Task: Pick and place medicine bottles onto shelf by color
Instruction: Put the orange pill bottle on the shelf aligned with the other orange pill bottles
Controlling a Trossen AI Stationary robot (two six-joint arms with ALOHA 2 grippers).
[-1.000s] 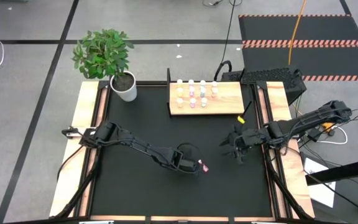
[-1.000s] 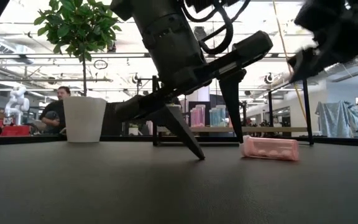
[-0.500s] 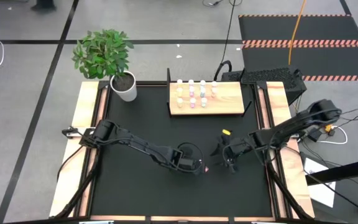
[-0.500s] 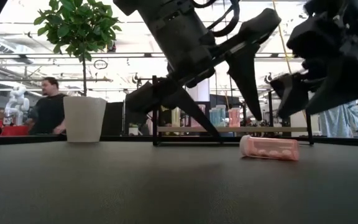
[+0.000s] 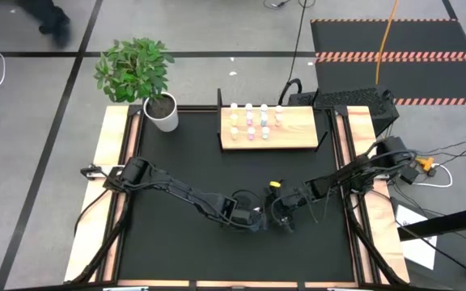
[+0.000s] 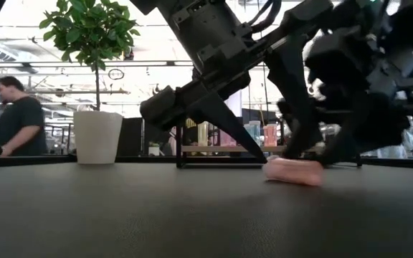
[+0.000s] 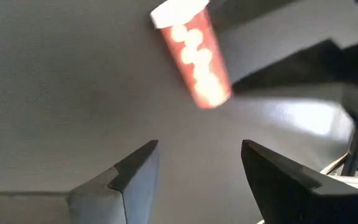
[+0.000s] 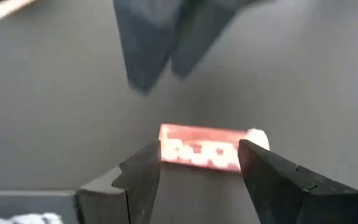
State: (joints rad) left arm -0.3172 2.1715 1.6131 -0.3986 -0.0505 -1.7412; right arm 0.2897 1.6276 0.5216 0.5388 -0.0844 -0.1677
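Tabletop [image 5: 184, 153] of black matting, wood-edged; pink white-capped bottle [image 6: 292, 171] lying between parted left gripper [image 7: 194, 177] and right gripper [image 8: 197, 171]; person [image 6: 16, 125] beyond.

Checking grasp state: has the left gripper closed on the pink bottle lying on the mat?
No. The left gripper stands open, with the pink bottle lying free ahead of it.

Two dark, slender jointed arms; the left gripper [image 7: 194, 168] and right gripper [image 8: 197, 168] have matte grey-black, wedge-shaped fingers.
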